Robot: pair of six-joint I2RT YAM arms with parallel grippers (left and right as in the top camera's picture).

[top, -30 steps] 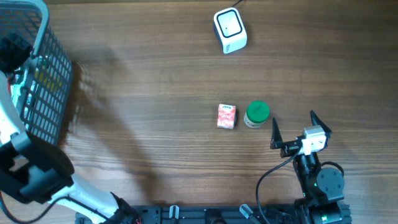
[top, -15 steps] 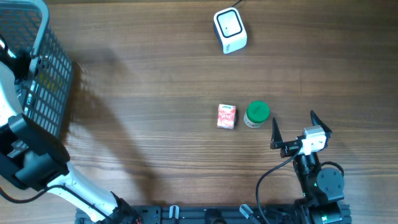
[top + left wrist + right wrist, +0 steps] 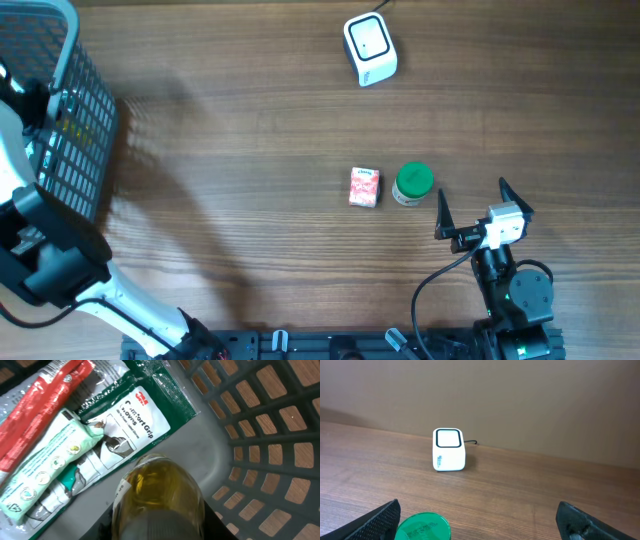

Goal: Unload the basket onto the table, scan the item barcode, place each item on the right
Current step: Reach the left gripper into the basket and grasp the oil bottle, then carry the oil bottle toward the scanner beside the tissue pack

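My left pincer (image 3: 157, 532) has sunk into the basket (image 3: 85, 150), upper left, over the yellow bottle (image 3: 159, 492); clamped or not I can't tell; right pincer (image 3: 471, 190) apart; scan not begun

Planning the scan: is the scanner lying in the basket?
No, the scanner stands on the table, well apart from the basket.

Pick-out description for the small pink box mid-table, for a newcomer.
On the wooden table, go from the white barcode scanner at the far edge toward the near edge: two small items sit side by side mid-table. The pink box is the rectangular one; its neighbour is a round green-lidded jar.
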